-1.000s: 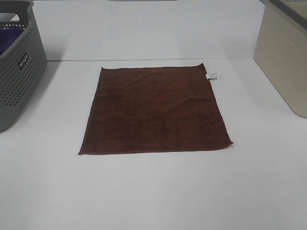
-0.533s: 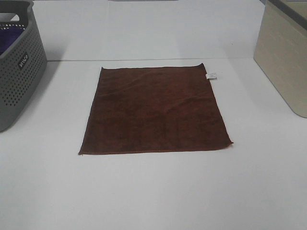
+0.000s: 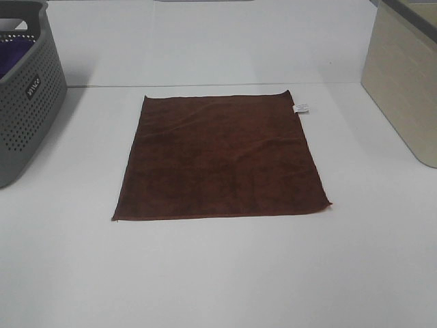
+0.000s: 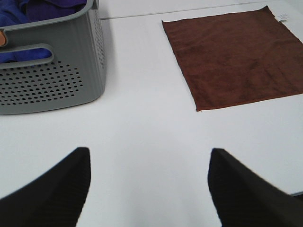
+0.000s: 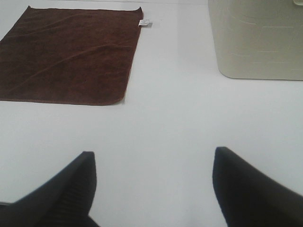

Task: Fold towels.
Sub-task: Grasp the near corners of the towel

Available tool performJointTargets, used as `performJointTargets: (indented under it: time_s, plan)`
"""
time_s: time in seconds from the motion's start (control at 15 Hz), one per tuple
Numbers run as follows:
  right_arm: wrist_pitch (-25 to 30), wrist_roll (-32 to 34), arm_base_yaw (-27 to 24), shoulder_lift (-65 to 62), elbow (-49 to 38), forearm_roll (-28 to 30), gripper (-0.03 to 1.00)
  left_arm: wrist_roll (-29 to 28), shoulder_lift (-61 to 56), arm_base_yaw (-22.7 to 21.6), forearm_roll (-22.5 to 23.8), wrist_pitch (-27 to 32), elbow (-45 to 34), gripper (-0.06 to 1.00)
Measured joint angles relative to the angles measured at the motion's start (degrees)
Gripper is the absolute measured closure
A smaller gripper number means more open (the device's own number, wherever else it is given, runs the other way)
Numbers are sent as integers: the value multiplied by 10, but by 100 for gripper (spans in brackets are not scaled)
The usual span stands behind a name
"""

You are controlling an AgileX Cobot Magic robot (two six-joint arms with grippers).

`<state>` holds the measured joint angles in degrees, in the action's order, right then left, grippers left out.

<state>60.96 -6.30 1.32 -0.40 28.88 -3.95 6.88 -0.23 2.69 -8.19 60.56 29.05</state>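
Note:
A dark reddish-brown towel [image 3: 222, 157] lies flat and spread out in the middle of the white table, with a small white tag [image 3: 301, 108] at its far right corner. It also shows in the left wrist view [image 4: 236, 54] and the right wrist view [image 5: 66, 54]. Neither gripper shows in the high view. My left gripper [image 4: 149, 189] is open and empty above bare table, well short of the towel. My right gripper [image 5: 151, 189] is open and empty, also above bare table and away from the towel.
A grey perforated basket [image 3: 27, 102] holding purple cloth [image 4: 33, 9] stands at the table's far left. A beige bin [image 3: 406, 82] stands at the far right, also in the right wrist view [image 5: 258, 38].

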Motion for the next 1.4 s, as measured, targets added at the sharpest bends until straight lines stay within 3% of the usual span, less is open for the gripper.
performJointTargets:
  time_s: [1.0, 1.27, 1.4]
  plan:
    - [0, 0, 0, 0, 0, 0, 30, 0, 0, 0, -5, -1, 0, 27]
    - [-8, 5, 0, 14, 3, 1, 30, 0, 17, 0, -6, -67, 7, 27]
    - [-45, 5, 0, 83, 10, 9, 30, 0, 83, 0, -10, -105, 7, 27]
